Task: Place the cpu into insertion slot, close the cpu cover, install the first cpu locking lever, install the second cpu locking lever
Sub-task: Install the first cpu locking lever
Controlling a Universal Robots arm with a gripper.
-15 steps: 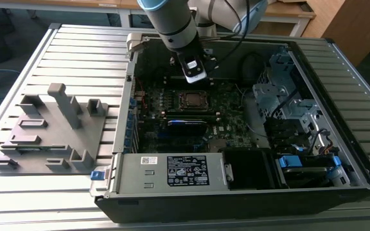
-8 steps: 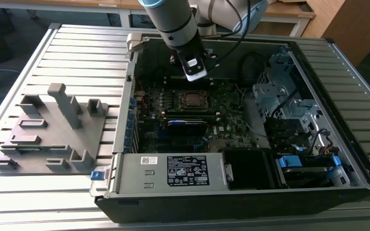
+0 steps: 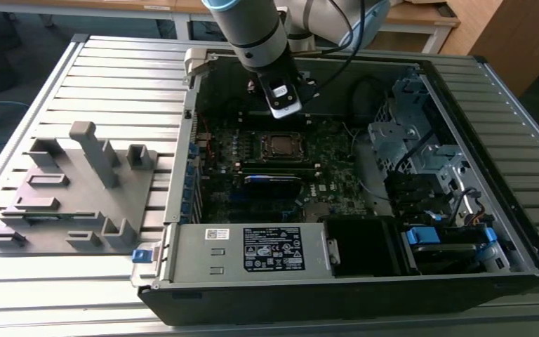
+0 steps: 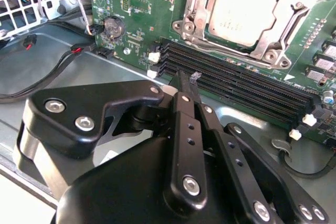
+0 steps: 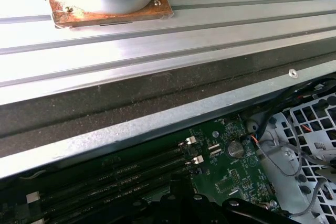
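cpu [image 4: 242, 11] seen seated in insertion slot [image 4: 195, 22]; hand [image 4: 187, 80] clenched, empty, hovering at slot's 12 o'clock in exterior view; cover, levers best pressed squarely.

Open room above the insertion slot [image 3: 278, 144]; memory slots [image 4: 236, 90] flank it.

We see a grey tubular arm [image 3: 255, 31] with a pale blue joint band and a black cable alongside — white-and-black wrist block below. In the second wrist view, the gripper [image 4: 184, 85] is matte black: jointed linkage bars, silver screw heads, small holes along the middle finger [image 4: 185, 129].
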